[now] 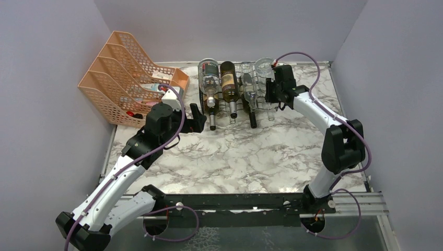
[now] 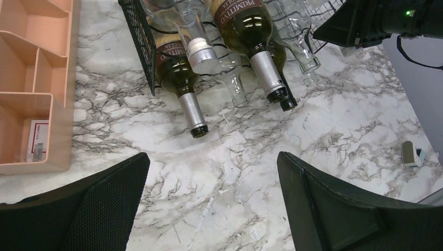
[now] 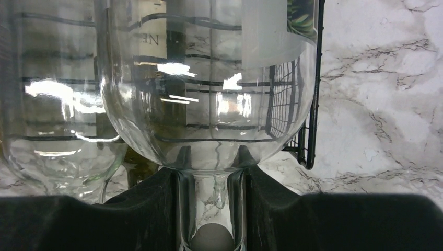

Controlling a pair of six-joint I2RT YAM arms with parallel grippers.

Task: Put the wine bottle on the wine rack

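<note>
Glass wine bottle (image 3: 209,104), neck between right jaws (touching).

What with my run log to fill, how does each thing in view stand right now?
Black thin-wire wine rack: standing, loaded with lying bottles.
Clear glass wine bottle: lying at the rack's right end, neck gripped.
Right gripper: fingers shut on that bottle's neck.
Left gripper: fingers open, empty.
Dark glass Primitivo bottle: lying in the rack, neck pointing outward.
Peach-orange plastic mesh file organizer: upright, small items inside.
</note>
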